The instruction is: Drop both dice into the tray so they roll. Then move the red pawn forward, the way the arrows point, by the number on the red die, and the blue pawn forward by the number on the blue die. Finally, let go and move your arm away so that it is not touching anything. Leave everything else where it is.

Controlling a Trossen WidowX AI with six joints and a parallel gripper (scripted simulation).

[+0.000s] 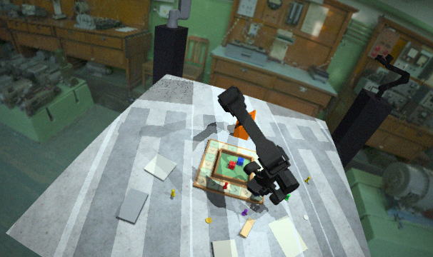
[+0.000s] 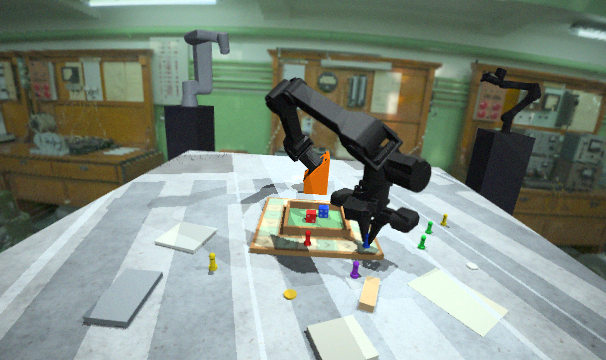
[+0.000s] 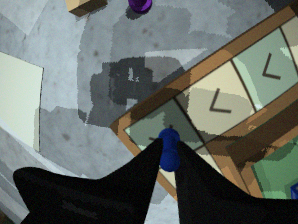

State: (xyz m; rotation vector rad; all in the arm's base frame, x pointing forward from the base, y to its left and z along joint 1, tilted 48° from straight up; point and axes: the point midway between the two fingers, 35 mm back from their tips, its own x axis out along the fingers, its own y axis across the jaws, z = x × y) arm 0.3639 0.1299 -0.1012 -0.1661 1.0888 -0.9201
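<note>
The game board has arrowed squares around a wooden-walled tray. The red die and the blue die lie inside the tray; their top numbers are too small to read. The red pawn stands on the front row. The blue pawn is at the board's front right corner square. My gripper is shut on the blue pawn, one fingertip on each side. In the top view the arm mostly hides that pawn.
A purple pawn and a wooden block lie in front of the board. Green pawns and a yellow pawn stand to the right. Another yellow pawn stands to the left.
</note>
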